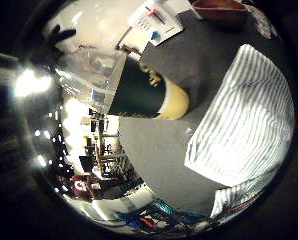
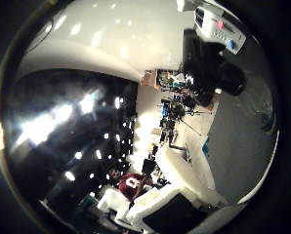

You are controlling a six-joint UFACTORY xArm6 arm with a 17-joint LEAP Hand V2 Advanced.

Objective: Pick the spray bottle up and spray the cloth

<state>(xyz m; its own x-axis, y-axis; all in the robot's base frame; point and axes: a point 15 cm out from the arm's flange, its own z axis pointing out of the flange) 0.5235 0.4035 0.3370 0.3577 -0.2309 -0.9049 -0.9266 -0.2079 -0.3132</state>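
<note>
Spray bottle (image 1: 134,90) close to palm, tilted over grey table (image 1: 159,150), base toward striped cloth (image 1: 244,120) beside it, likely for spraying. Hand's grip: cannot tell.

A grey worktop (image 1: 154,150) spreads beneath me. Beyond it, a cluttered room (image 2: 172,109) under a dark ceiling (image 2: 116,34) dotted with lights.

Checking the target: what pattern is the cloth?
White with thin dark stripes; cloth shows best in the little finger side palm view.
</note>
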